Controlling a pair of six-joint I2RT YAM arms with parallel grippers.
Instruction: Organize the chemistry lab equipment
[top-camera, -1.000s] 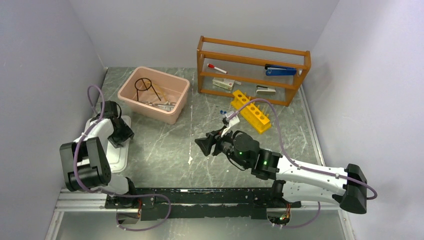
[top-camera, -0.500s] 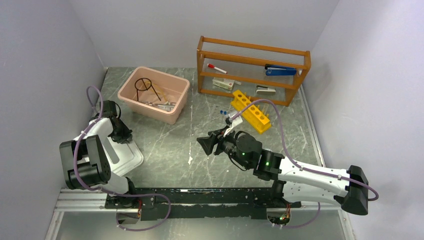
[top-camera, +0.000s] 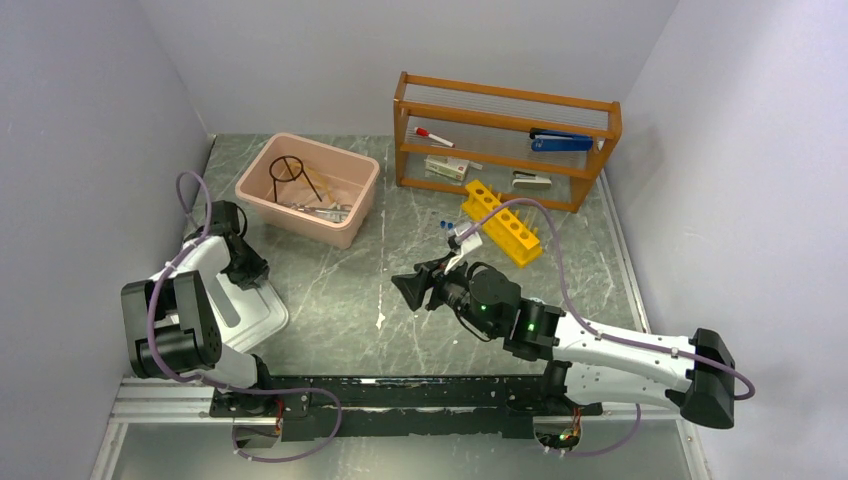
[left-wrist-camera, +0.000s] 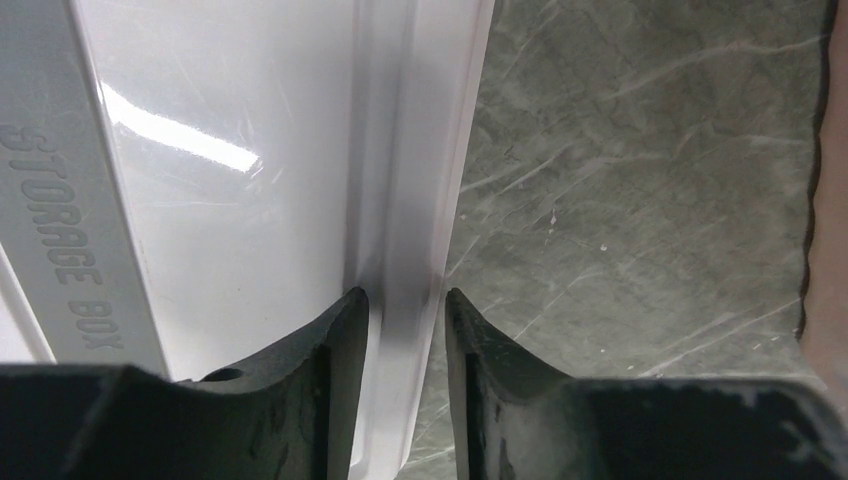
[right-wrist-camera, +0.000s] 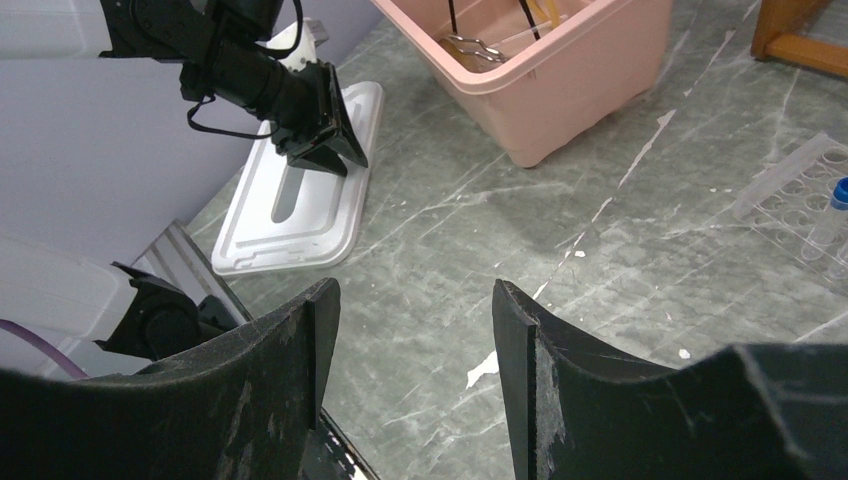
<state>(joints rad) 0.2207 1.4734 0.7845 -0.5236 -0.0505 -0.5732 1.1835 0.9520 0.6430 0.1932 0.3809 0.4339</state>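
left jaws straddle white lid (left-wrist-camera: 230, 220) rim on counter (top-camera: 330, 290), grip unclear | right jaws apart, empty, mid-counter | ring stand (top-camera: 287, 170), tongs (top-camera: 318, 210) in pink bin (top-camera: 350, 215); blue-capped tubes (top-camera: 445, 226) in clear rack by yellow rack (top-camera: 500, 225) | RISK: glossy rim may slip free, so lid drops or knocks bin

Marbled table (top-camera: 330, 290): pink bin (top-camera: 322, 228), white lid (top-camera: 262, 314)

You get one readable text: "STORAGE BOX", raised letters running sideways along the flat band of the white lid (left-wrist-camera: 230, 200), left wrist view. The labels on the small boxes (top-camera: 446, 166) in the wooden rack (top-camera: 505, 97) are too small to read.
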